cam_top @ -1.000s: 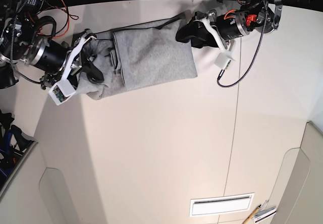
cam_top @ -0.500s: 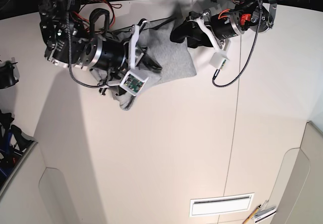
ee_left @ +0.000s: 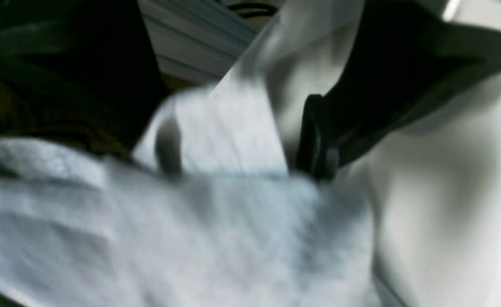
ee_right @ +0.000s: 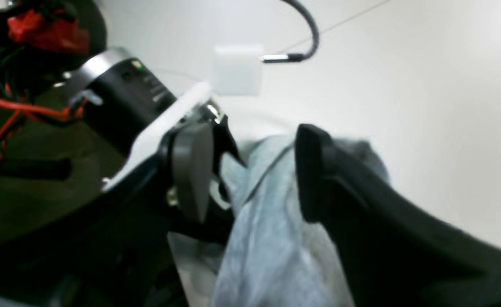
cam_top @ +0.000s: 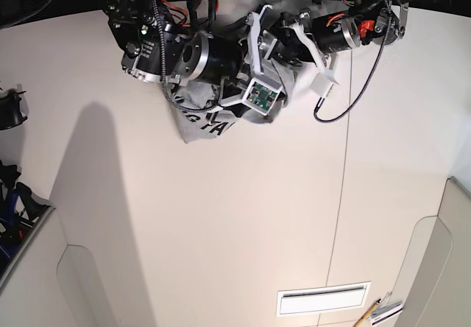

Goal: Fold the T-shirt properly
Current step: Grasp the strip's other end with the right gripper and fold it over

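The right gripper [cam_top: 274,60] has swung well across to the left since a moment ago, when it sat over the middle of the cloth; now its arm lies almost against the left gripper [cam_top: 288,41] at the near edge of the desk [cam_top: 243,216]. The T-shirt [cam_top: 202,124] has come with it. What lay as a flat grey panel is bunched up under the two arms, and a corner hangs out toward the far right with black block lettering [cam_top: 213,128] showing, which did not show before.

In the right wrist view, grey cloth [ee_right: 267,238] runs up between the two dark fingers [ee_right: 318,179] of the right gripper, which stand open around the T-shirt. That view also catches the other arm's black motor housing [ee_right: 122,102] with its red wiring [ee_right: 41,32] close by on the left.

The left wrist view is badly blurred. A fold of the T-shirt [ee_left: 216,238] fills its lower half and a black finger [ee_left: 318,140] ends right at the fabric's top edge, but whether the left gripper is pinching it I cannot tell. It has barely shifted.
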You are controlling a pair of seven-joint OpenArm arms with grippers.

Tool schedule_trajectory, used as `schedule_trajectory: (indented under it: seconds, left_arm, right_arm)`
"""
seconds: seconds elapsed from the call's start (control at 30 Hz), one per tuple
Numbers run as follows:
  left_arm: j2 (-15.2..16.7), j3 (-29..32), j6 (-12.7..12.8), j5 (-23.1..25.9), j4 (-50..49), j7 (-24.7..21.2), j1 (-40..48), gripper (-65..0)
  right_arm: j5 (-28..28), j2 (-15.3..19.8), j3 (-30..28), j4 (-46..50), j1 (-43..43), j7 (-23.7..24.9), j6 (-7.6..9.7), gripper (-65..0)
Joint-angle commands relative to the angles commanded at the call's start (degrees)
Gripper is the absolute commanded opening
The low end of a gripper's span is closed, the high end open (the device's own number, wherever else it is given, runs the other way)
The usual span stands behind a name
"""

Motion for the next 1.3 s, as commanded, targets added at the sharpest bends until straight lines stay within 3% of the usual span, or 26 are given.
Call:
schedule_trajectory:
  seconds: [0.2, 0.37, 0.5, 0.57, 0.63, 0.67, 0.77, 0.83, 1.0, 1.17, 1.3]
  left_arm:
    - [-0.04, -10.88, 0.00, -8.57, 0.07, 7.21, 0.00, -25.8]
    - [-2.21, -19.52, 0.00, -17.22, 0.13, 12.74, 0.70, -25.9]
    - [-4.52, -26.62, 0.00, -20.90, 0.22, 13.35, 1.25, -25.9]
    - [-5.60, -28.68, 0.00, -22.01, 0.22, 13.35, 1.25, -25.8]
    - [-6.05, -29.68, 0.00, -23.02, 0.22, 13.38, 1.25, -25.9]
    - [-6.16, -29.68, 0.00, -23.12, 0.22, 13.38, 1.25, -25.9]
    - [-6.16, -29.68, 0.00, -23.33, 0.22, 13.40, 1.20, -25.8]
    - [-6.19, -29.68, 0.00, -23.33, 0.22, 13.38, 1.11, -25.8]
    - [-6.19, -29.68, 0.00, -23.33, 0.22, 13.38, 1.07, -25.9]
    - [-6.19, -29.68, 0.00, -23.33, 0.22, 13.38, 1.07, -25.8]
    - [-6.19, -29.68, 0.00, -23.33, 0.22, 13.38, 1.09, -25.9]
  right_arm:
    - [2.01, -3.06, 1.22, 0.44, 0.35, 1.31, 0.00, -33.8]
    - [2.01, -6.25, 7.02, 0.46, 3.58, 1.27, -0.24, -33.8]
    - [2.08, -6.29, 14.73, 0.46, 4.59, 1.18, -3.65, -34.0]
    - [2.78, -6.27, 17.55, 0.46, 4.17, 0.00, -3.63, -34.0]
    - [5.55, -5.97, 19.43, 0.46, 3.61, -2.05, -3.58, -34.8]
    - [6.88, -5.66, 19.85, 0.46, 2.93, -2.64, -3.56, -38.6]
    - [8.00, -4.44, 19.89, 0.46, -0.59, -3.26, -2.08, -56.6]
    - [8.02, -3.80, 19.89, 0.44, -2.99, -3.28, -1.09, -65.0]
    - [10.67, -3.63, 19.87, 0.42, -8.87, -3.02, 1.14, -65.0]
    - [11.21, -3.63, 18.53, 0.07, -13.07, -2.29, 1.40, -65.0]
    - [11.17, -3.63, 14.12, -4.31, -14.12, -1.75, 1.55, -65.0]
